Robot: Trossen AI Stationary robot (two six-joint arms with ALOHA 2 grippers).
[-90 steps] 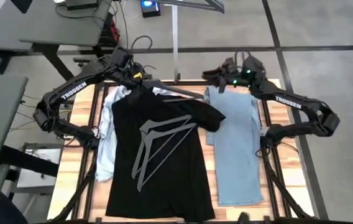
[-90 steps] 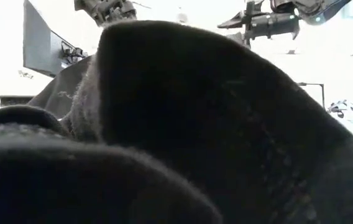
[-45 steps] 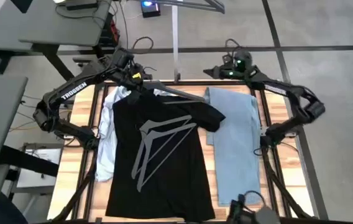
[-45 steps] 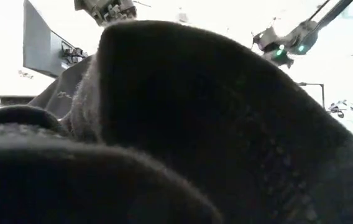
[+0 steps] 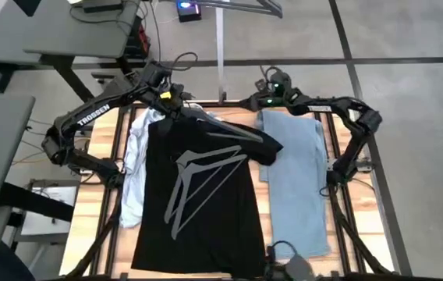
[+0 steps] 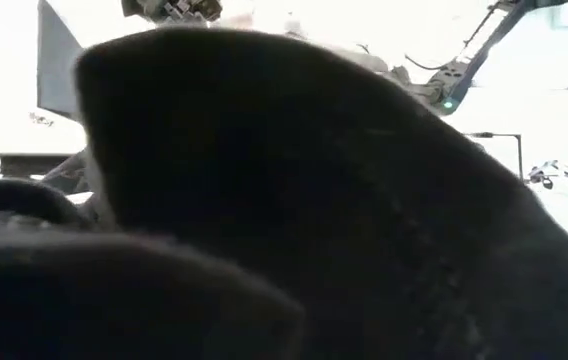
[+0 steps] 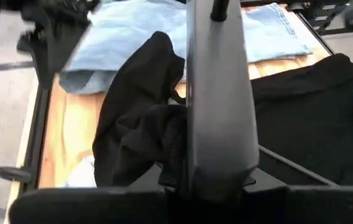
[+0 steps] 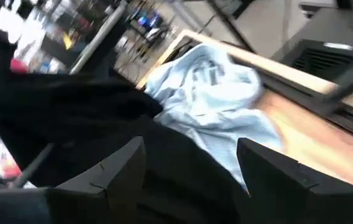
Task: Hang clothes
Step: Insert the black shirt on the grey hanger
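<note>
Here the left gripper [image 5: 173,100] grips a hanger [image 5: 214,119] in clenched jaws at the black t-shirt's [image 5: 198,195] collar; the right gripper [image 5: 246,101], jaws released, hovers beside the jeans [image 5: 295,179].

T-shirt [image 5: 202,195] lies mid-table [image 5: 97,195], overlapping the button shirt [image 5: 134,168] at its left, jeans [image 5: 295,183] on its right. Far edge: left tool [image 5: 173,100] over the t-shirt's collar, right tool [image 5: 262,99] above the jeans' far end.

black t-shirt [image 5: 198,195] spread centrally; pale shirt [image 5: 133,168] beneath; jeans [image 5: 295,183] flat
</note>
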